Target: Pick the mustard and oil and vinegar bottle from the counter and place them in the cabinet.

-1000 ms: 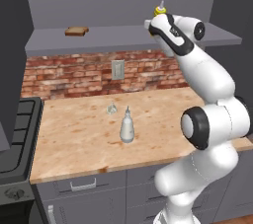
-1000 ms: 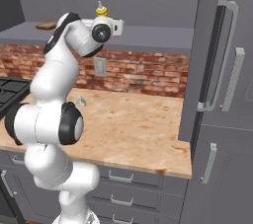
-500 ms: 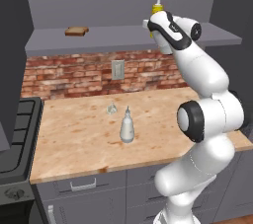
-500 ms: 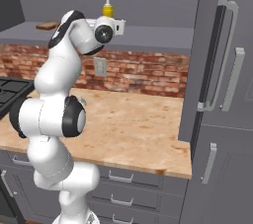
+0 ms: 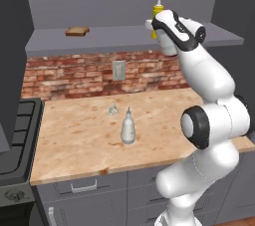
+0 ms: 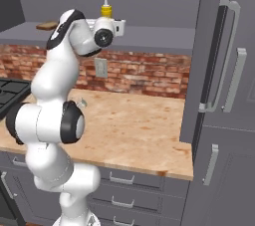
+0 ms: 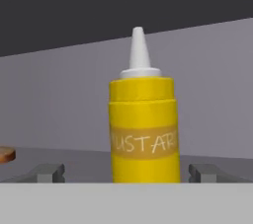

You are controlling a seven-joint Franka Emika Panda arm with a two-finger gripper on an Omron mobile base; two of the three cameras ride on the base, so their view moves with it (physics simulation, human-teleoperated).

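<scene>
Mustard (image 7: 143,129) stands upright on the cabinet (image 5: 124,36) shelf, centred between the two finger tips (image 7: 47,172) in the hand view, clear gap on each side, no contact. Gripper (image 7: 126,174) spread wide, released, holding nothing. In the left base view the hand is up at shelf height toward the right part of the shelf, mustard (image 5: 157,15) poking up just behind it; right base view has the mustard (image 6: 105,10) showing above the wrist. Oil bottle (image 5: 128,128) stands upright on the counter (image 5: 74,140), mid-counter, well apart from the gripper and far below it. Small clear object (image 5: 112,110) sits just behind the oil bottle, toward the brick wall (image 5: 74,73). Brown item (image 5: 77,31) lies on the left part of the shelf, well apart from the mustard; its edge shows at the left in the hand view (image 7: 6,155)
</scene>
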